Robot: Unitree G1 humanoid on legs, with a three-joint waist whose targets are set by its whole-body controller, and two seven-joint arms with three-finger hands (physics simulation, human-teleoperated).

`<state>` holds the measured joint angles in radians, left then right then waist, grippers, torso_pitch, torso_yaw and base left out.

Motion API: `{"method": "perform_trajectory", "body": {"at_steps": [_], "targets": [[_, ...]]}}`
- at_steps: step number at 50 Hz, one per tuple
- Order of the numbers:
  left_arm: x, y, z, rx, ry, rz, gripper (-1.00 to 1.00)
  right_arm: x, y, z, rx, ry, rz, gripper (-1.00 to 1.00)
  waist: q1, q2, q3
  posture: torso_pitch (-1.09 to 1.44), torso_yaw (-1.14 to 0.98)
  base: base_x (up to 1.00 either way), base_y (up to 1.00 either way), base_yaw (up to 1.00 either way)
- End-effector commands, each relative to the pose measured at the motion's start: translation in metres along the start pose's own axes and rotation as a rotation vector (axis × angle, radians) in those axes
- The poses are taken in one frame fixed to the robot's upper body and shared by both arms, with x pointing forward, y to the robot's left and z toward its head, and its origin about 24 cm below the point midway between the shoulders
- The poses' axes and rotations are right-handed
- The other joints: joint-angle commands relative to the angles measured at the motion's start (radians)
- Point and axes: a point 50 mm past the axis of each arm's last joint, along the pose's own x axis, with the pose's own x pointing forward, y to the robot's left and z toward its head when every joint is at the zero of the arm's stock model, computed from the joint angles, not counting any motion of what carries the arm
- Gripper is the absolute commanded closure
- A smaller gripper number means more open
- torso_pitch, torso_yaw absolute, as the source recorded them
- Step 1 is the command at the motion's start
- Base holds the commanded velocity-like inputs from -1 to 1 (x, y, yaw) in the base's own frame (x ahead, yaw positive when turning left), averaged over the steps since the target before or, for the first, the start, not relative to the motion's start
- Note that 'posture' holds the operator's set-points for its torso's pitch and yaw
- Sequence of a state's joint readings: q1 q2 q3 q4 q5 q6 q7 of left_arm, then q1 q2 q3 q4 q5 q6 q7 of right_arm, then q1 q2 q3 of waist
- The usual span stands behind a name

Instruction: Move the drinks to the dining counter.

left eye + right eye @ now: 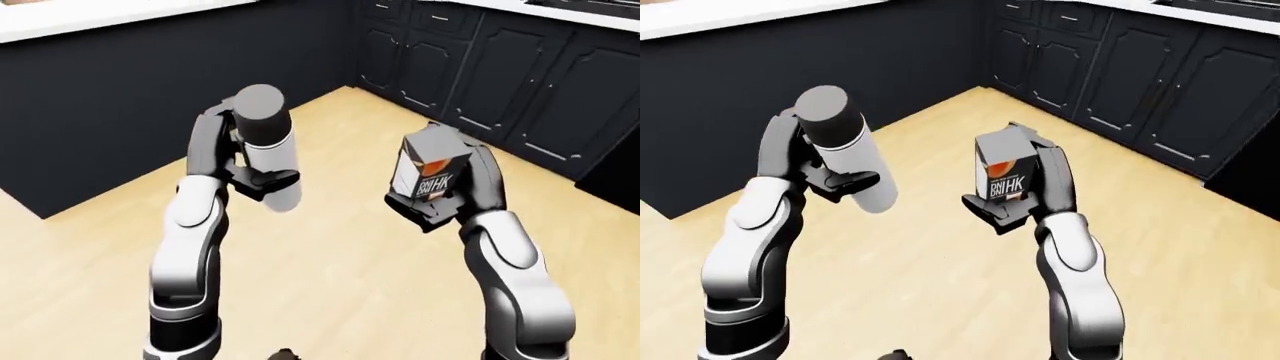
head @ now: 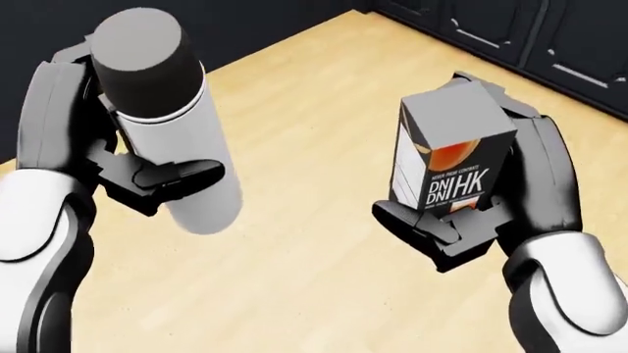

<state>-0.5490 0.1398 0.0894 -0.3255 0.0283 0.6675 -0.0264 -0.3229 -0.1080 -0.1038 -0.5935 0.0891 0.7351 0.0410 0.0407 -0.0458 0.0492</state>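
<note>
Drinks are both up in our hands, held over a pale wood-plank floor [image 2: 314,294] with a matte, lightly grained finish. Our left hand [image 2: 123,158] has its dark fingers closed round a smooth cylindrical bottle [image 2: 167,125], white body with a flat-topped dark grey cap and a thin pale band where the two meet. It leans a bit, cap toward the head view's upper left, rounded base down toward the middle. One thick black finger [image 2: 179,174] crosses the white body, and the rest of the hand sits behind it.

Our right hand [image 2: 491,198] is clamped on a boxy drink carton [image 2: 451,151], a crisp-edged rectangular pack with a plain grey top, a black printed face with white block lettering and an orange graphic, plus a white side panel. It stands nearly upright, with its bottom edge sitting on the black fingers [image 2: 432,224] and the grey palm backing it on the view's right.

Both forearms are glossy white shells with dark grey joints. In the eye views, the two arms hang well apart, and beyond them run dark navy cabinets [image 1: 500,67] with raised-panel doors and a light countertop [image 1: 90,16] along the top left.
</note>
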Motion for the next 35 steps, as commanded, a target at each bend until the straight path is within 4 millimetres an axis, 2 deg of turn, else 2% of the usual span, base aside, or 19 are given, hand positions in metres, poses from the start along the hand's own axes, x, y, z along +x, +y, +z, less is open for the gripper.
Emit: {"method": "perform_trajectory", "body": {"at_steps": [1, 2, 3, 4, 5, 6, 7, 9, 10, 12, 13, 14, 15, 16, 18, 20, 31, 34, 35], "targets": [[-0.0005, 0.0020, 0.0178, 0.003, -0.093, 0.010, 1.00, -0.0010, 0.0047, 0.0186, 0.000, -0.109, 0.026, 1.00, 0.007, 0.001, -0.016, 0.00, 0.00, 0.17, 0.00, 1.00], [-0.0005, 0.0021, 0.0179, 0.003, -0.094, 0.010, 1.00, -0.0013, 0.0048, 0.0185, -0.001, -0.109, 0.027, 1.00, 0.008, 0.036, -0.014, 0.00, 0.00, 0.15, 0.00, 1.00], [-0.0007, 0.0021, 0.0183, 0.004, -0.094, 0.010, 1.00, -0.0014, 0.0049, 0.0187, -0.001, -0.110, 0.027, 1.00, 0.014, 0.115, -0.025, 0.00, 0.00, 0.11, 0.00, 1.00], [-0.0009, 0.0022, 0.0184, 0.004, -0.094, 0.010, 1.00, -0.0014, 0.0049, 0.0185, -0.002, -0.109, 0.027, 1.00, 0.008, 0.105, -0.008, 0.00, 0.00, 0.08, 0.00, 1.00], [-0.0009, 0.0025, 0.0183, 0.004, -0.094, 0.010, 1.00, -0.0015, 0.0049, 0.0188, -0.003, -0.110, 0.027, 1.00, 0.012, 0.090, -0.013, 0.00, 0.00, 0.07, 0.00, 1.00], [-0.0010, 0.0025, 0.0182, 0.005, -0.094, 0.010, 1.00, -0.0018, 0.0053, 0.0192, -0.004, -0.111, 0.027, 1.00, 0.030, 0.084, -0.033, 0.00, 0.00, 0.05, 0.00, 1.00], [-0.0010, 0.0024, 0.0182, 0.005, -0.094, 0.009, 1.00, -0.0017, 0.0055, 0.0190, -0.004, -0.111, 0.028, 1.00, 0.030, 0.081, -0.040, 0.00, 0.00, 0.05, 0.00, 1.00], [-0.0010, 0.0026, 0.0180, 0.005, -0.093, 0.010, 1.00, -0.0016, 0.0057, 0.0193, -0.005, -0.111, 0.029, 1.00, 0.027, 0.074, -0.034, 0.00, 0.00, 0.05, 0.00, 1.00], [-0.0009, 0.0025, 0.0186, 0.005, -0.094, 0.009, 1.00, -0.0015, 0.0057, 0.0192, -0.005, -0.111, 0.029, 1.00, 0.023, 0.061, -0.032, 0.00, 0.00, 0.05, 0.00, 1.00], [-0.0005, 0.0022, 0.0185, 0.006, -0.094, 0.008, 1.00, -0.0011, 0.0058, 0.0190, -0.005, -0.110, 0.029, 1.00, 0.008, 0.019, -0.021, 0.00, 0.00, 0.05, 0.00, 1.00], [-0.0004, 0.0022, 0.0184, 0.006, -0.093, 0.008, 1.00, -0.0010, 0.0056, 0.0189, -0.005, -0.110, 0.028, 1.00, -0.002, -0.014, -0.025, 0.00, 0.00, 0.05, 0.00, 1.00], [-0.0005, 0.0022, 0.0183, 0.006, -0.093, 0.008, 1.00, -0.0007, 0.0053, 0.0186, -0.005, -0.109, 0.028, 1.00, -0.036, -0.065, -0.033, 0.00, 0.00, 0.04, 0.00, 1.00], [-0.0005, 0.0023, 0.0185, 0.006, -0.093, 0.008, 1.00, -0.0008, 0.0052, 0.0188, -0.005, -0.110, 0.028, 1.00, -0.020, -0.040, -0.061, 0.00, 0.00, 0.05, 0.00, 1.00], [-0.0008, 0.0019, 0.0189, 0.006, -0.093, 0.008, 1.00, -0.0011, 0.0053, 0.0193, -0.006, -0.111, 0.029, 1.00, -0.037, -0.034, -0.036, 0.00, 0.00, 0.05, 0.00, 1.00], [-0.0007, 0.0016, 0.0187, 0.007, -0.094, 0.007, 1.00, -0.0007, 0.0049, 0.0187, -0.006, -0.110, 0.029, 1.00, -0.031, -0.035, -0.047, 0.00, 0.00, 0.05, 0.00, 1.00], [-0.0006, 0.0014, 0.0185, 0.007, -0.094, 0.006, 1.00, -0.0008, 0.0049, 0.0183, -0.006, -0.110, 0.029, 1.00, -0.028, -0.025, -0.052, 0.00, 0.00, 0.04, 0.00, 1.00], [-0.0007, 0.0015, 0.0173, 0.005, -0.094, 0.006, 1.00, -0.0013, 0.0050, 0.0172, -0.005, -0.109, 0.027, 1.00, -0.010, 0.054, -0.031, 0.00, 0.00, 0.05, 0.00, 1.00], [-0.0011, 0.0017, 0.0180, 0.005, -0.094, 0.007, 1.00, -0.0016, 0.0049, 0.0178, -0.003, -0.109, 0.026, 1.00, -0.005, 0.082, -0.029, 0.00, 0.00, 0.05, 0.00, 1.00], [-0.0015, 0.0016, 0.0184, 0.004, -0.095, 0.007, 1.00, -0.0015, 0.0048, 0.0182, -0.004, -0.110, 0.025, 1.00, -0.003, 0.103, -0.038, 0.00, 0.00, 0.05, 0.00, 1.00]]}}
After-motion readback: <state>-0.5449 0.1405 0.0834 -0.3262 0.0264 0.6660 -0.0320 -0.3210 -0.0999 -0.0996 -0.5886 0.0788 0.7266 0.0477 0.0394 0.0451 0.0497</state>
